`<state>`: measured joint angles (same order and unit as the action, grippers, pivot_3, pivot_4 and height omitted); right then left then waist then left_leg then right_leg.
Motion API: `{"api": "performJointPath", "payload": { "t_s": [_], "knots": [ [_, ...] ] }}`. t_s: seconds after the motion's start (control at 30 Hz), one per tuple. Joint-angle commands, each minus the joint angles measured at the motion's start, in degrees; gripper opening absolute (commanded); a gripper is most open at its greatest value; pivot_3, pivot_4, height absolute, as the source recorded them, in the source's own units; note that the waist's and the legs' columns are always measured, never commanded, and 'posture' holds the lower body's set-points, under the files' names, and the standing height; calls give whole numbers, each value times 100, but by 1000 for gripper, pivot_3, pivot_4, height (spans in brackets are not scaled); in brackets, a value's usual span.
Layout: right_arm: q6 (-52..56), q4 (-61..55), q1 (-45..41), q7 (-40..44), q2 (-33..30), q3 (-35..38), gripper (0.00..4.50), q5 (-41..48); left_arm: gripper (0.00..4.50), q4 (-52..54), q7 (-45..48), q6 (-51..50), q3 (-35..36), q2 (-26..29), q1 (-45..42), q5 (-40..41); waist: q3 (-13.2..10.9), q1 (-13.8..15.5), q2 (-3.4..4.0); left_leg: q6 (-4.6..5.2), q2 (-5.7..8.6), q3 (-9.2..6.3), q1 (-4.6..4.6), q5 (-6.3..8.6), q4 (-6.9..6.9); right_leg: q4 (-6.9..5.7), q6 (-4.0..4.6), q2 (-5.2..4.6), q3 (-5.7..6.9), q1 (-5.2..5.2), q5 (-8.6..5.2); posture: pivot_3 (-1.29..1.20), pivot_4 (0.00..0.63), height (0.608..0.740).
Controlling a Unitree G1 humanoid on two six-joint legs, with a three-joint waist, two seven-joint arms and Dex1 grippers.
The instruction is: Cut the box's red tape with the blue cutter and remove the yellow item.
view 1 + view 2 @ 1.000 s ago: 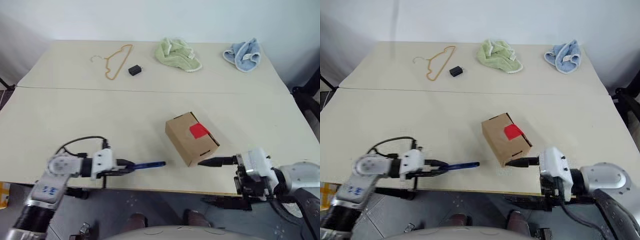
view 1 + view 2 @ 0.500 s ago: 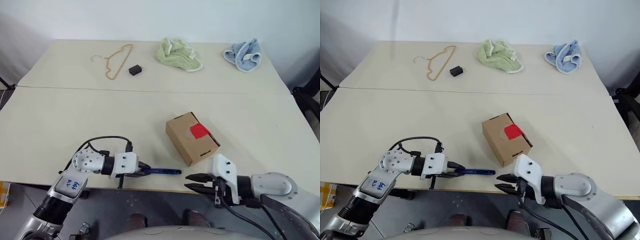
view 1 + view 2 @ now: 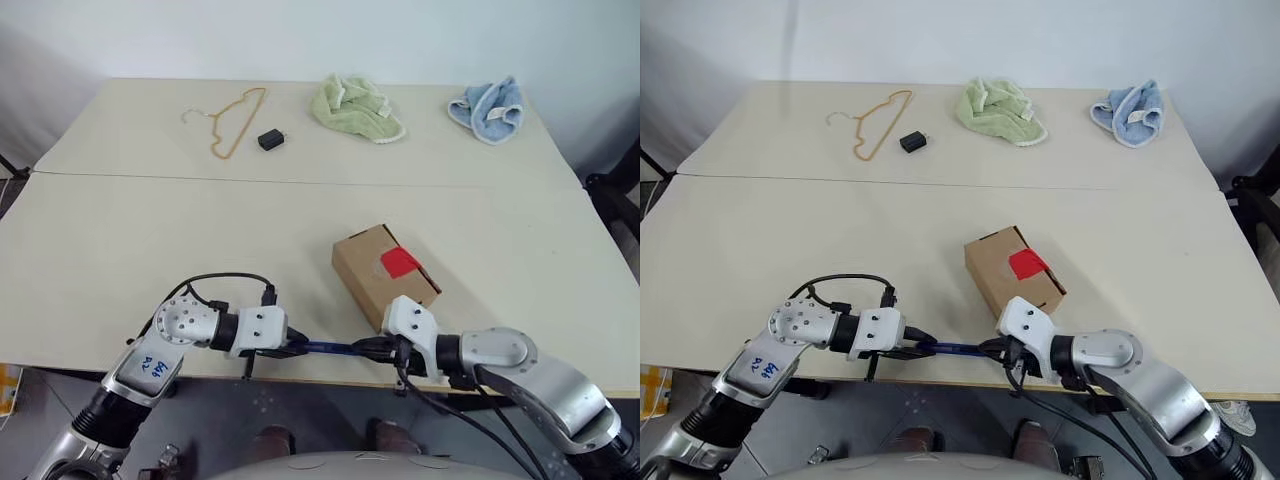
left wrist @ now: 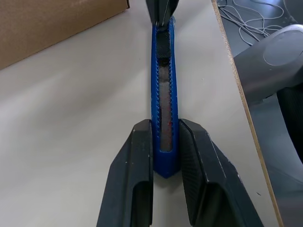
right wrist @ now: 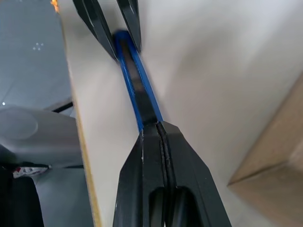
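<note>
Two pale counter tops [image 3: 120, 250] meet at a seam and carry everything, the far one holding the loose odds and ends and the near one the work. On the near counter, right of the middle, sits the box [image 3: 375, 270], a brown carton turned at an angle with its flaps shut and the red tape [image 3: 399, 262] lying across the top seam toward its right end; a slot shows in the end that faces the near edge. At the far side lie a green cloth [image 3: 356, 108] and, well apart to the right, a blue cloth [image 3: 487, 108], both crumpled. Far left rests a tan wire hanger [image 3: 232, 122], with a small black block [image 3: 268, 140] just beside it. Near the front edge of the counter, just in front of the box, the blue cutter [image 3: 330, 349] lies level between the two arms. The left claw [image 4: 165, 156] has its fingers [image 4: 137, 165] set narrowly on the cutter's butt end, one finger on each side, gripping it. The right claw [image 5: 158, 130] has its fingers pressed together, and its tips meet the cutter's other end, the darker tip; whether they pinch that tip or only touch it cannot be told. The cutter's slider channel faces up in the left wrist view.
</note>
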<state>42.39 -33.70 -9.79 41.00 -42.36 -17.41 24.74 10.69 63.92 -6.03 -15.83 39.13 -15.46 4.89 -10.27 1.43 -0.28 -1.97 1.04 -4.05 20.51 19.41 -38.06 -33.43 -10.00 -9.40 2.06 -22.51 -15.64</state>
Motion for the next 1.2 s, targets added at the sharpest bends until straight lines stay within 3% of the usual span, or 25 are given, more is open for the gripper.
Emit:
{"api": "performJointPath", "payload": {
  "t_s": [0.03, 0.57, 0.73, 0.83, 0.93, 1.0, 1.2],
  "knots": [
    [-64, 64, -21, 58, 94, -130, 21, -129, 438, -43, 14, -8, -149, 37, 2, -148, 0, 0, 0, 0, 0, 0, 0, 0, 0, 0, 0, 0, 0, 0, 0, 0, 150, 740],
    [-56, 456, -361, -1, 948, -642, 21, -544, 438, 23, -138, -103, -188, -96, -22, -220, 3, -1, 2, 4, -1, -1, -8, 2, -1, -10, 0, 0, 0, 2, 0, 0, 150, 740],
    [-41, -85, 65, 318, 899, 160, 21, 294, 438, 13, -222, 101, -5, -67, 104, -128, 2, 12, 2, 4, 0, -2, -6, 2, -2, -8, 0, 0, 0, 3, 0, 0, 150, 740],
    [618, -535, 387, 326, 769, 1145, 21, 1450, 438, -79, -291, 620, 300, -57, 318, 64, 2, -2, 2, 1, -1, 0, -1, 1, -1, -4, 0, -1, 0, 0, 0, 0, 150, 740],
    [1390, -763, 537, 124, 475, 2225, 566, 3011, 438, -224, -238, 1482, 614, -21, 603, 281, 1, -15, 2, 0, -5, 0, 0, 2, 0, -2, -1, 0, 0, -3, 0, 0, 150, 740],
    [2007, -661, 555, -472, 190, 2767, 1260, 4058, 438, -287, -199, 2058, 786, -26, 749, 402, 0, -9, 2, -2, -13, 1, -1, 4, 1, 0, 0, 4, 5, -3, 0, 0, 150, 740],
    [2483, -284, 904, -2269, -277, 3002, 3199, 6137, 438, -221, -443, 2772, 934, -342, 833, 607, -1, 25, 2, 10, -13, 1, 1, 13, 0, 29, 3, 3, 7, 0, -1, 0, 150, 740]
  ]
}}
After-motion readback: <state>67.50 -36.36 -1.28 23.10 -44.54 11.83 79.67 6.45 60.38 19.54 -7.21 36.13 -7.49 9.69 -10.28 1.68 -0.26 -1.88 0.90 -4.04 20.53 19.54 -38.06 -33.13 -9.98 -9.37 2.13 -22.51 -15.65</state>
